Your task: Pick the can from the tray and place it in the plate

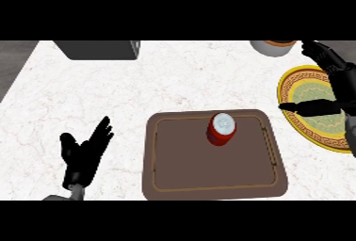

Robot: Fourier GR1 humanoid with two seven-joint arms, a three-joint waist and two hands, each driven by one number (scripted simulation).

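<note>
Now hovering over the yellow plate [313, 134] at the right edge of the frame: right hand [341, 77], fingers spread wide, thumb out, gripping nothing. Standing upright toward the upper middle of the brown tray [208, 183], centre frame, untouched: red can [222, 128]. Probably best coming in leftward and low, curling round the can's side below its white top, then lifting straight up before crossing the tray's rim. Resting open at lower left, fingers up: left hand [83, 153].

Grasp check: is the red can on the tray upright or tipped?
Upright: the red cylindrical can shows its round silver top, standing inside the brown tray.
</note>
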